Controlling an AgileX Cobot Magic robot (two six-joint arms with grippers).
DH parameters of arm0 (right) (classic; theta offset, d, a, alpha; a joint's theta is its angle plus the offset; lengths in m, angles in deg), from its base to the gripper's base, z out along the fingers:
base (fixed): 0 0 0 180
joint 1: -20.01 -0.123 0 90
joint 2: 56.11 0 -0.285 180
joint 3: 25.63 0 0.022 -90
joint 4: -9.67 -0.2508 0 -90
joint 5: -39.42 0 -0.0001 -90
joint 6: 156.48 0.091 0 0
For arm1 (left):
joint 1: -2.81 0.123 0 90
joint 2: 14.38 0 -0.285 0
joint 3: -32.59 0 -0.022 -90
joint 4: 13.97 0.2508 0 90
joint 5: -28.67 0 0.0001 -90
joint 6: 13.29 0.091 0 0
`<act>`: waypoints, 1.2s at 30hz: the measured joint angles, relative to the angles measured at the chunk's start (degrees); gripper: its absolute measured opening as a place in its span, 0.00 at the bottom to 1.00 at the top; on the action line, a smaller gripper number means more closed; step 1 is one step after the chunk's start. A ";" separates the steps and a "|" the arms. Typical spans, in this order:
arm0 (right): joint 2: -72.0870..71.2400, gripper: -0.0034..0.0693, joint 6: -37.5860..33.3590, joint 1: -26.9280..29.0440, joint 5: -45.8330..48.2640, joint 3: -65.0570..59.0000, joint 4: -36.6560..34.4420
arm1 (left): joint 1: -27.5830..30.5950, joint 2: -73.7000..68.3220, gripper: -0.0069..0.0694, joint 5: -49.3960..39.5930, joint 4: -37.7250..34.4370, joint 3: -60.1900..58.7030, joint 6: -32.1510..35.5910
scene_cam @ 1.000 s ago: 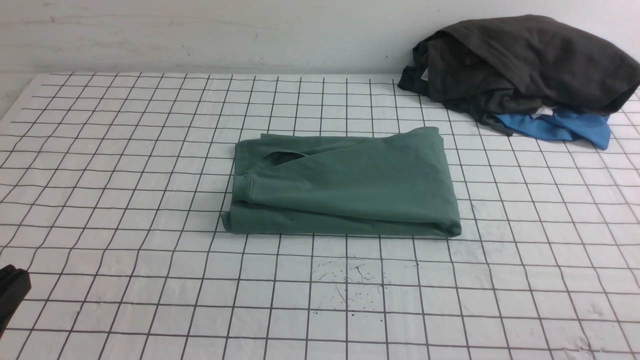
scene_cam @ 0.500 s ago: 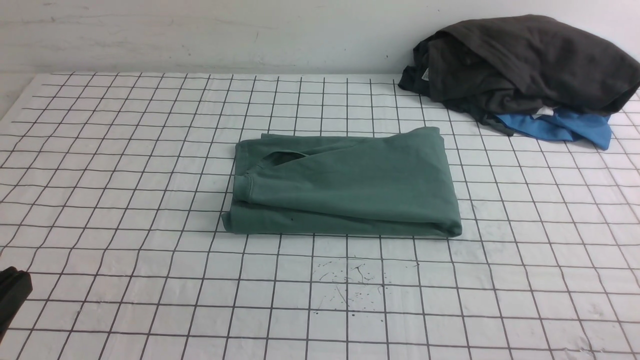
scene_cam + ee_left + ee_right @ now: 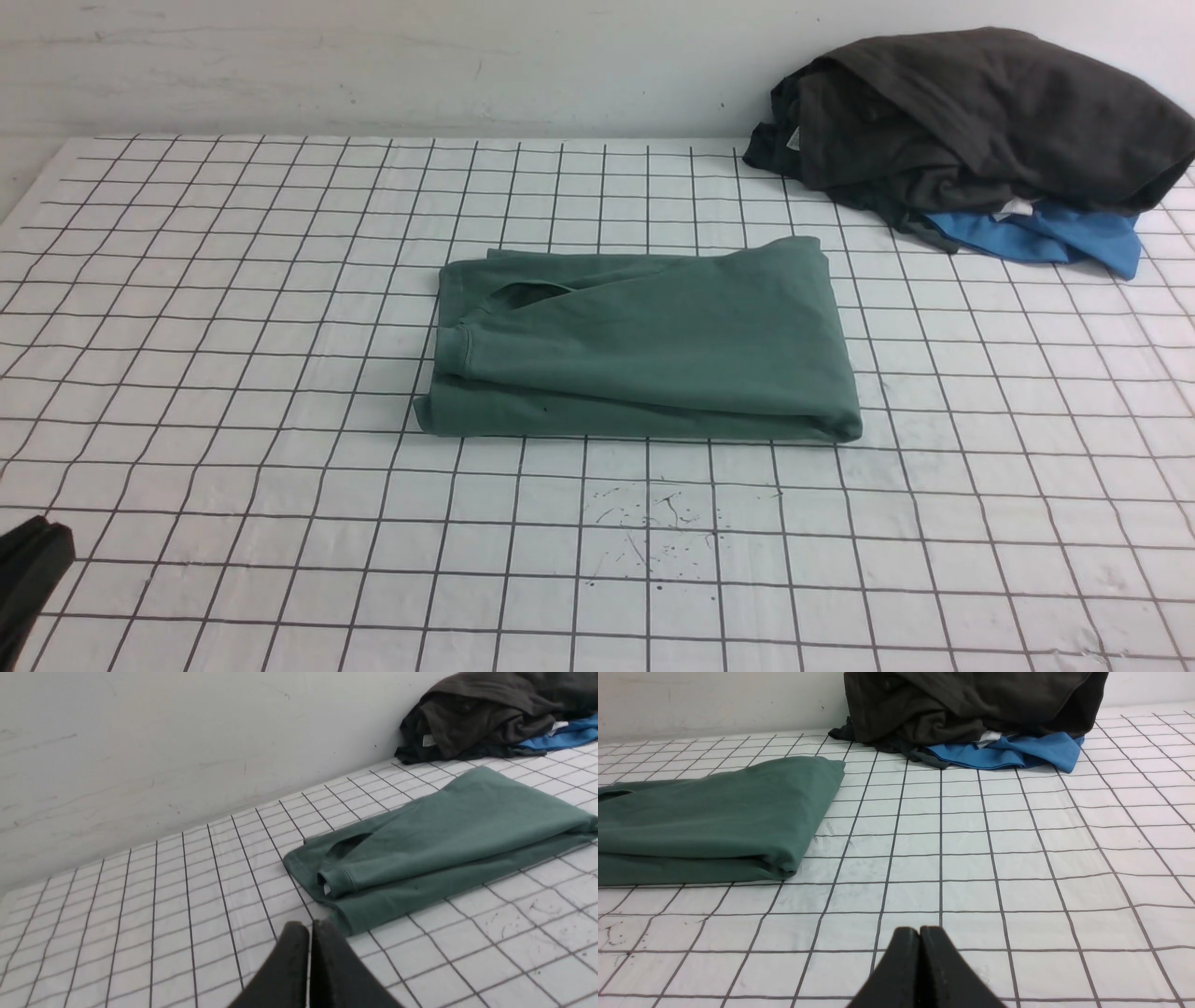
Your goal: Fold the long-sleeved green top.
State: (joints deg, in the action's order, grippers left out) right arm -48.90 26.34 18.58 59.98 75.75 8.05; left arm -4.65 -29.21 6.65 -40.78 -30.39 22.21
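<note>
Currently, the green long-sleeved top [image 3: 653, 345] lies folded into a flattish, uneven bundle on the bench [image 3: 327, 541]. Both my left fingers [image 3: 312, 924] and right fingers [image 3: 920, 929] are closed, empty.

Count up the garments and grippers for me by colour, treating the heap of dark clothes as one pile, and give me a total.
Green: 1, the long-sleeved top
Dark charcoal: 1, the garment pile
Bright blue: 1, the garment
Black: 2, the left gripper and right gripper
Total: 5
</note>
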 joint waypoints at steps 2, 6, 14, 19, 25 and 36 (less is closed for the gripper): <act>0.00 0.03 0.00 0.00 0.00 0.00 0.00 | 0.07 0.58 0.08 0.00 1.59 -1.41 -0.07; 0.00 0.03 0.00 0.07 0.05 0.00 0.00 | 1.56 6.43 0.08 4.50 13.31 -9.86 -13.05; 0.00 0.03 0.00 0.07 0.18 0.00 -0.12 | 1.60 7.62 0.08 3.08 28.49 -15.74 -37.11; 0.00 0.03 0.00 0.07 0.18 0.00 -0.12 | 1.60 7.62 0.08 1.08 29.81 -15.69 -36.50; 0.00 0.03 0.00 0.07 0.18 0.00 -0.12 | 1.60 7.62 0.08 1.07 28.25 -15.69 -32.17; 0.00 0.03 0.00 0.07 0.18 0.00 -0.12 | 1.60 7.62 0.08 0.96 21.82 -15.69 -25.90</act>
State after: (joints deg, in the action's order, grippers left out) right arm -48.90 26.34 18.65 60.16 75.75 7.93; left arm -3.05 -21.58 7.62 -18.96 -46.09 -3.68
